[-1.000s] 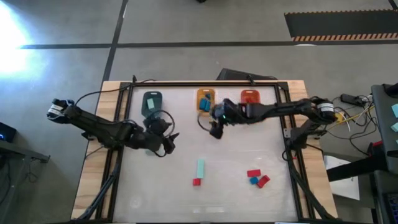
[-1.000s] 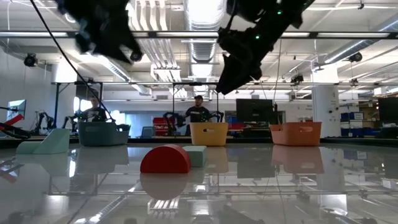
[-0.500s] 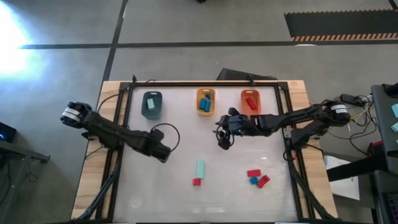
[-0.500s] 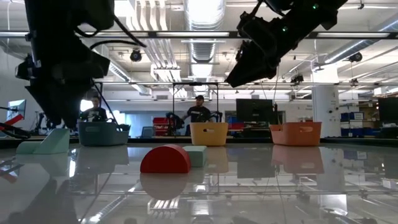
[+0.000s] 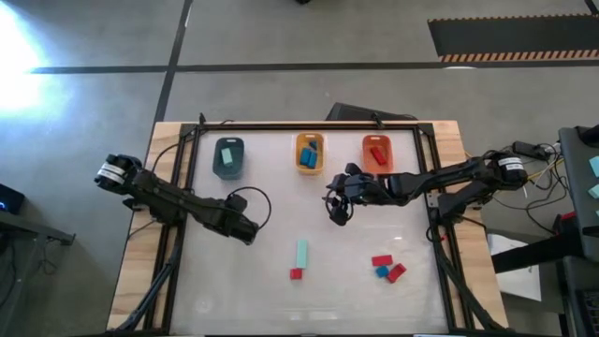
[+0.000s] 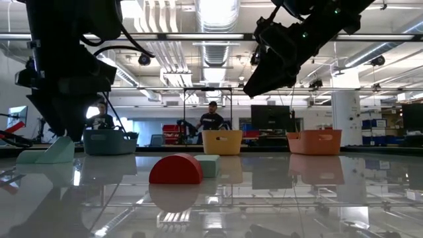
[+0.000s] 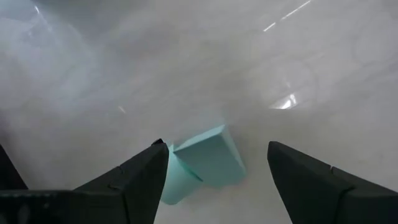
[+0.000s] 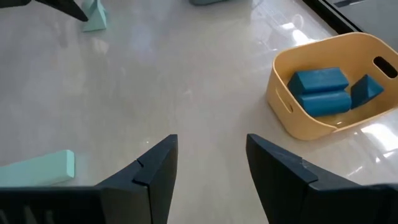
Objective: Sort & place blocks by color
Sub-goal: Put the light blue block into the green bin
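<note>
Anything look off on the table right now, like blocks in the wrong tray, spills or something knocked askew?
Nothing stands out. The yellow-orange tray holds only blue blocks, the orange-red tray a red one, the dark teal tray a mint one. All three trays sit upright in a row. The remaining loose blocks lie unsorted on the table, nothing spilled.
</note>
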